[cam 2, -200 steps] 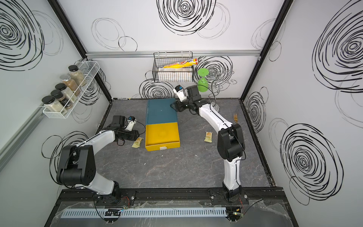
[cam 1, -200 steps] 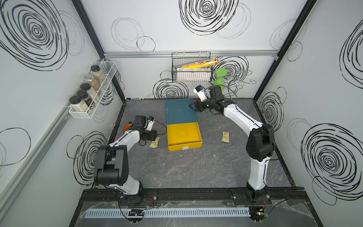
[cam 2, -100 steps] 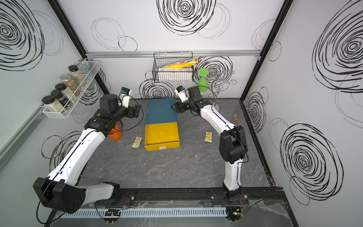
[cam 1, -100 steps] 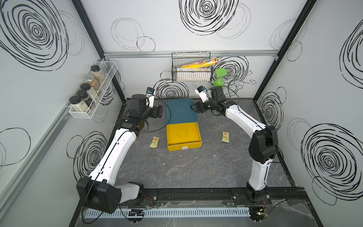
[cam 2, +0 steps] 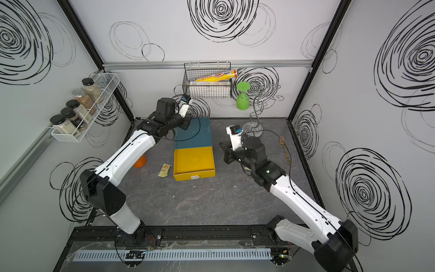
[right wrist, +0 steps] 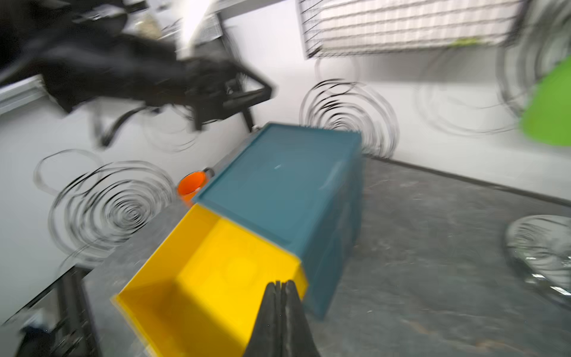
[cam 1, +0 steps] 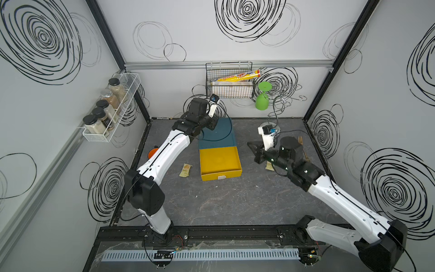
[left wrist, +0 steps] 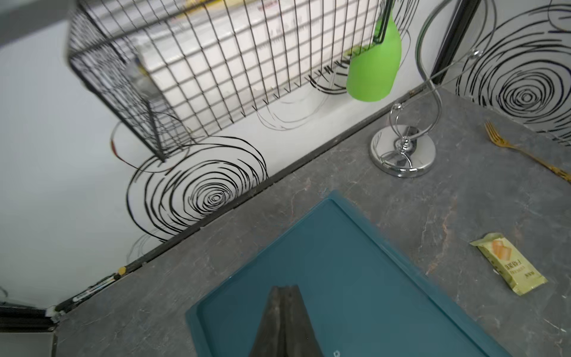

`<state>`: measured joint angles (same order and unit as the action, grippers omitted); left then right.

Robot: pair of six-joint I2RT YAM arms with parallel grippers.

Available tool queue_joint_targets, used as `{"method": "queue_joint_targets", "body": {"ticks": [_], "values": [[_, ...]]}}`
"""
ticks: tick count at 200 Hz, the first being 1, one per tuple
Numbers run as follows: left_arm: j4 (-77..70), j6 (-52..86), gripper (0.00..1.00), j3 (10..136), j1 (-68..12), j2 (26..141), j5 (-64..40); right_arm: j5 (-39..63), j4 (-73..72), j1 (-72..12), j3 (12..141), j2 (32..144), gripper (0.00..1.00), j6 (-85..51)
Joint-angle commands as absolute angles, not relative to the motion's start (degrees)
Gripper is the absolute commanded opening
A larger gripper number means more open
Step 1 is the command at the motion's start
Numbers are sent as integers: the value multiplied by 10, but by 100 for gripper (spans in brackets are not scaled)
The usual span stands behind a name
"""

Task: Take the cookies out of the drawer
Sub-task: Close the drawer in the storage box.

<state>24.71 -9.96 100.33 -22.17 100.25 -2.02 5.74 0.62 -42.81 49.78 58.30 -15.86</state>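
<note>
Cookies [cam 1: 186,170] are seen only as two pale yellow packets, both outside the drawer [cam 1: 220,162]. One is laid flat on the bench [cam 1: 235,202] just beside the drawer's left wall. The other packet [left wrist: 509,267] is laid on the bench to the right of the teal cabinet [cam 1: 219,134], and is partly hidden by the right arm in both top views. No green or black packets are found in any view.

The yellow drawer is pulled out of the cabinet, so its floor is exposed from above. The exposed part is bare, while any part under the cabinet top is hidden. Each packet is set on the side of the nearer arm, which is judged to keep the drawer mouth free for both arms. The removal is judged to be done as far as can be seen.

The left hand [left wrist: 283,293] is pressed shut with nothing between its fingers. It is held above the cabinet top, clear of it, at the end of a long forward reach with the forearm raised.

The right hand [right wrist: 279,287] is likewise closed on nothing. It is held up off the bench to the right of the drawer, apart from it and aimed toward it. The right wrist view is blurred.
</note>
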Motion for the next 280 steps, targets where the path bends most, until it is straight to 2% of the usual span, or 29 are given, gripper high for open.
{"method": "queue_joint_targets", "body": {"ticks": [1,33,73,135,165,240,280], "values": [[301,-90,0,1052,-205,1039,-86,-79,-81,-559,378,533,0,-226],[292,-59,0,1031,-180,1054,-120,-275,-204,-753,294,520,0,-224],[299,-38,0,1001,-161,1066,-167,-383,-364,-841,265,613,0,-183],[299,-30,0,973,-160,1076,-183,-441,-535,-842,263,736,0,-132],[305,-26,0,968,-162,1081,-192,-448,-554,-831,288,774,0,-116],[303,-29,0,957,-162,1079,-199,-355,-548,-736,340,843,0,-142],[302,-32,0,949,-162,1077,-205,-334,-545,-711,366,878,0,-153]]}}
